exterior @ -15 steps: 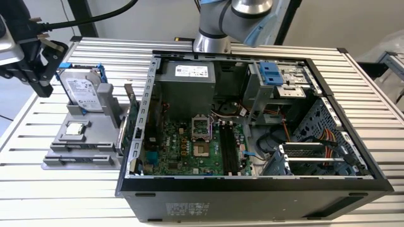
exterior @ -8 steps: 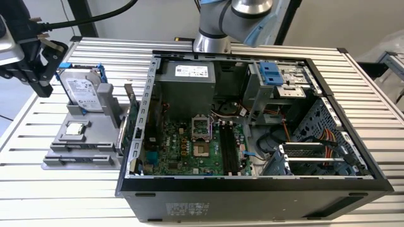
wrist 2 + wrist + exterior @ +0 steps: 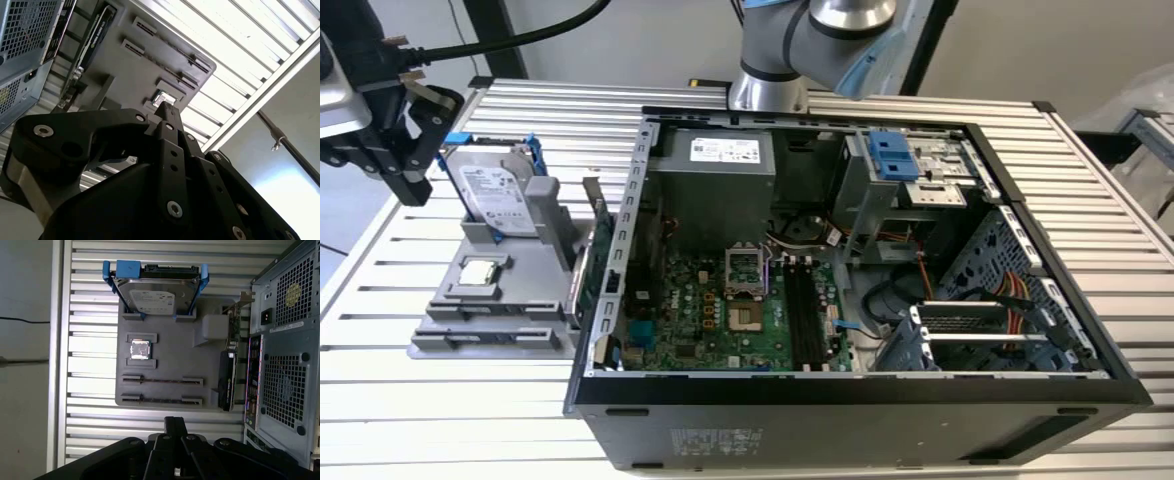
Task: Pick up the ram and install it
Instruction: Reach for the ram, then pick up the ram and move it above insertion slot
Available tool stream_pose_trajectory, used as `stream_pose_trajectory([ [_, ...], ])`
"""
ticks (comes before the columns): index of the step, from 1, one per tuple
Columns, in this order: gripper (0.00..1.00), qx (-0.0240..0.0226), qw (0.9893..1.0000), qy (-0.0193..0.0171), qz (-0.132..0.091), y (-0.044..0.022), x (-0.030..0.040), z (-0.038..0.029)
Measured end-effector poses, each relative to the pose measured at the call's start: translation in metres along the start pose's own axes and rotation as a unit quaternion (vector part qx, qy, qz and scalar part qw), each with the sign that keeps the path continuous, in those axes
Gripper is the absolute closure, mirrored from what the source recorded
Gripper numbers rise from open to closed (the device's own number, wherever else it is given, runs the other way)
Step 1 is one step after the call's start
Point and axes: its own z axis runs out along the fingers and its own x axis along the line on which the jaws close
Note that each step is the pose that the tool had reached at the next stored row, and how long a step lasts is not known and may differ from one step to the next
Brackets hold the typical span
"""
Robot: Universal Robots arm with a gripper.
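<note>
Gripper (image 3: 411, 190) sits at 10 o'clock off the tray (image 3: 520, 305), jaws clenched empty. I'd open up and square over the ram's (image 3: 162, 381) thin edge.

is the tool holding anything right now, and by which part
Nothing is held: the tool is bare, up off the slatted table near the grey tray.
</note>
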Motion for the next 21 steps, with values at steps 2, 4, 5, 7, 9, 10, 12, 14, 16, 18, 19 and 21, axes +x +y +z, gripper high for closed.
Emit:
stream_pose_trajectory([
  [2, 1.00, 0.0000, 1.0000, 0.0001, 0.000, 0.0000, 0.0000, 0.0000],
  [4, 1.00, 0.0000, 1.0000, 0.0007, 0.000, 0.0000, 0.0000, 0.0000],
  [5, 1.00, 0.0000, 1.0000, 0.0008, 0.000, 0.0000, 0.0000, 0.0000],
  [7, 1.00, 0.0000, 1.0000, 0.0008, 0.000, 0.0000, 0.0000, 0.0000],
  [9, 1.00, 0.0000, 1.0000, 0.0011, 0.000, 0.0000, 0.0000, -0.0001],
  [10, 1.00, 0.0000, 1.0000, 0.0013, 0.000, 0.0000, 0.0000, 0.0000],
  [12, 1.00, 0.0000, 1.0000, 0.0014, 0.000, 0.0000, 0.0000, 0.0000],
  [14, 1.00, -0.0001, 1.0000, 0.0015, 0.000, 0.0000, 0.0000, 0.0000],
  [16, 1.00, -0.0001, 1.0000, 0.0016, 0.000, 0.0000, 0.0000, 0.0000],
  [18, 1.00, -0.0001, 1.0000, 0.0017, 0.000, 0.0000, 0.0000, 0.0000],
  [19, 1.00, -0.0001, 1.0000, 0.0017, 0.000, 0.0000, 0.0000, 0.0000],
  [21, 1.00, 0.0000, 1.0000, 0.0017, -0.001, 0.0000, 0.0000, 0.0000],
])
